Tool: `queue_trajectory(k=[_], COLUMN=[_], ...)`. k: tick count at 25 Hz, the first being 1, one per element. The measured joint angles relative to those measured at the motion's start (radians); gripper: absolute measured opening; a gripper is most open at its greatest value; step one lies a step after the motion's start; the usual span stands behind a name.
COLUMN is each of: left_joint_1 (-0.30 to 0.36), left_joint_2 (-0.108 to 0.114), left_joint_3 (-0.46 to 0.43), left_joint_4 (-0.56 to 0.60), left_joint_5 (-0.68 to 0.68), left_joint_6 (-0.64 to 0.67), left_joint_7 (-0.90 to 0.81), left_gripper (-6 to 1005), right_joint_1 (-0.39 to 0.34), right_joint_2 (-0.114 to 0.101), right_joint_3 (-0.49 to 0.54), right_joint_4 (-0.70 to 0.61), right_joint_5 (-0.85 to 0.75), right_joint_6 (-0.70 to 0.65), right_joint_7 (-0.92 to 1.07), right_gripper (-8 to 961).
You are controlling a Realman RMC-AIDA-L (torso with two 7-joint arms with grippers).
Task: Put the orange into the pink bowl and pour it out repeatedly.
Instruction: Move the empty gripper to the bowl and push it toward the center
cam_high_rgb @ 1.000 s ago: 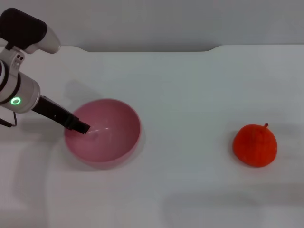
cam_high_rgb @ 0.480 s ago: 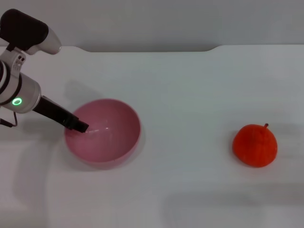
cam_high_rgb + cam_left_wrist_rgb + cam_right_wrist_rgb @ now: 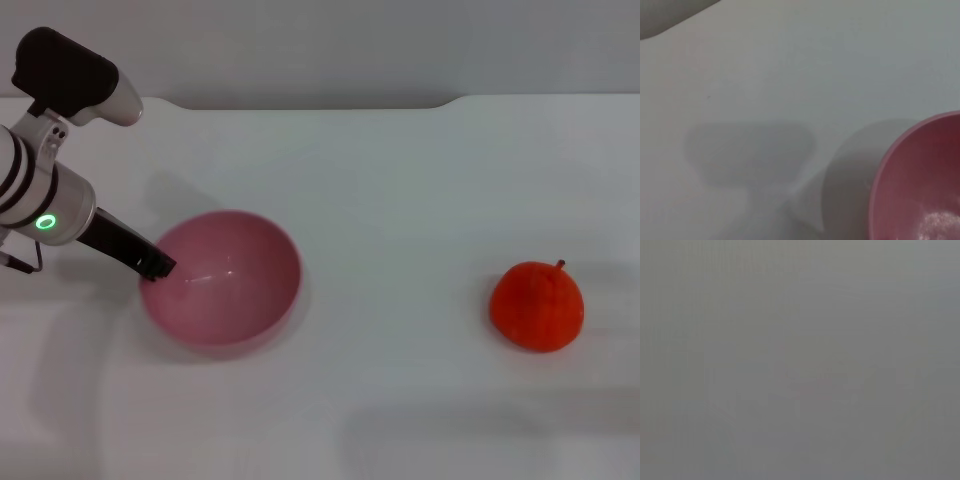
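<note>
The orange [image 3: 536, 306] sits on the white table [image 3: 400, 200], stem nub up, far on the right side and well apart from the pink bowl [image 3: 222, 278], which stands upright and empty on the left. The left gripper [image 3: 158, 266] has its dark tip at the bowl's left rim, one finger apparently inside the wall; you can't tell from the head view whether it is pinching the rim or just resting there, and the left wrist view shows only part of the bowl's rim [image 3: 920, 175] and bare table, no fingers. The right gripper is not in view anywhere; its wrist picture is a blank grey. Judgement: the left gripper is only now closing on the empty bowl, so the next job is likely getting the fruit into it. If you hold the rim, keep the bowl flat and steady so it won't skid on the smooth top. Bring the orange in from above, over the bowl's centre, and let go low so it doesn't bounce out or tip the bowl.
</note>
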Motion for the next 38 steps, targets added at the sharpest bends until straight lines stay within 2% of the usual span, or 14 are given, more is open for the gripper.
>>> queue_trajectory(k=[3, 11, 18, 21, 26, 32, 35, 38], left_joint_1=[0.000, 0.005, 0.001, -0.002, -0.001, -0.008, -0.023, -0.047], left_joint_2=[0.000, -0.001, -0.002, -0.002, -0.003, -0.002, -0.001, 0.001], left_joint_3=[-0.003, 0.001, -0.002, -0.005, -0.007, -0.046, -0.072, -0.101], left_joint_4=[0.000, -0.001, 0.005, 0.008, 0.027, 0.051, 0.062, 0.072], left_joint_5=[0.000, 0.000, -0.005, -0.006, -0.007, -0.022, -0.025, -0.027], left_joint_6=[-0.001, -0.007, -0.001, -0.001, -0.012, -0.017, 0.003, 0.040], left_joint_7=[-0.004, 0.001, -0.006, -0.007, -0.008, -0.022, -0.027, -0.032], left_gripper=[170, 60, 59, 59, 58, 48, 46, 46], right_joint_1=[0.000, 0.000, 0.014, 0.018, 0.001, -0.014, -0.014, -0.018], right_joint_2=[0.000, 0.000, -0.004, -0.009, -0.039, -0.104, -0.121, -0.126], right_joint_3=[0.000, 0.000, -0.016, -0.017, -0.010, 0.018, 0.099, 0.235], right_joint_4=[0.000, 0.002, -0.006, -0.033, -0.148, -0.359, -0.459, -0.586], right_joint_5=[0.000, 0.000, -0.055, -0.136, -0.317, -0.563, -0.737, -0.965], right_joint_6=[0.000, 0.001, 0.012, 0.005, -0.070, -0.144, -0.147, -0.134], right_joint_7=[0.000, 0.000, 0.013, 0.105, 0.332, 0.567, 0.672, 0.793], right_gripper=[669, 669, 669, 668, 669, 669, 668, 668])
